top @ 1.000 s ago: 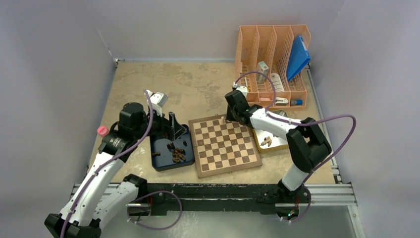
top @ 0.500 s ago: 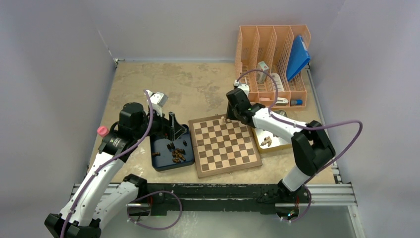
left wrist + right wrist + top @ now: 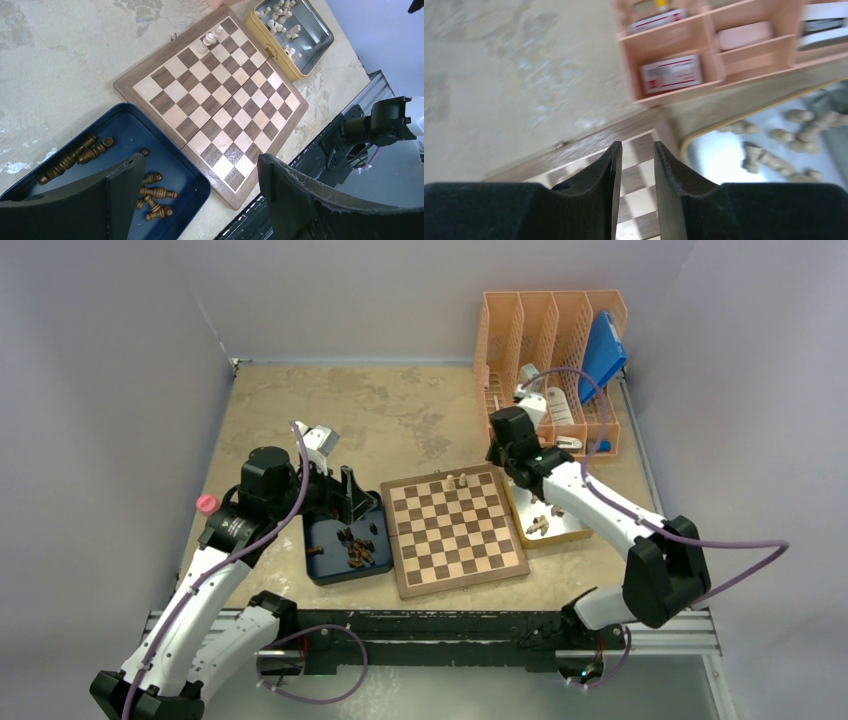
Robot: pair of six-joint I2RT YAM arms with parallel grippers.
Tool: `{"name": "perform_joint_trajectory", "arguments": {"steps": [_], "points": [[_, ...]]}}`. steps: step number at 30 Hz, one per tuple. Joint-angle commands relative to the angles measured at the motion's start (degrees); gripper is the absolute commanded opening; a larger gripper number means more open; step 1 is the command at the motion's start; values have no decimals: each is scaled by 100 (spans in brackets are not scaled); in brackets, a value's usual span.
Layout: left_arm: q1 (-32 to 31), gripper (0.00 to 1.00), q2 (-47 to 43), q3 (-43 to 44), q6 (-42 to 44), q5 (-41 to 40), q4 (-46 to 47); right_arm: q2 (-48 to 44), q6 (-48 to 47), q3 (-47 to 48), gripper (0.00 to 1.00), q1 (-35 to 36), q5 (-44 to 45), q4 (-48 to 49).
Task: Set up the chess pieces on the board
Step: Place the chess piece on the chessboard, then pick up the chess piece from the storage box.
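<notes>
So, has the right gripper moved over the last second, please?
Yes. The right gripper has swung right along the board's far edge, ending nearer the orange rack.

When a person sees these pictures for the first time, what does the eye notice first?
The chessboard in the middle, almost bare, with only a few pale pieces on its far row. Left of it a dark blue tray holds dark brown pieces; right of it a yellow tray holds more pale ones.
</notes>
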Motion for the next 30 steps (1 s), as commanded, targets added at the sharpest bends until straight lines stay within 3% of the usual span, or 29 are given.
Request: {"name": "perform_joint_trajectory", "arguments": {"steps": [1,15,30], "points": [[25,83,-82,-30,-52,8,178,-222,130,-316,32,-684,358,-29],[25,83,-81,-26,-52,8,175,4,451,-1236,31,-1954,245,537],[25,83,-61,-33,-47,51,186,478,508,-1332,30,-2305,12,917]]}}
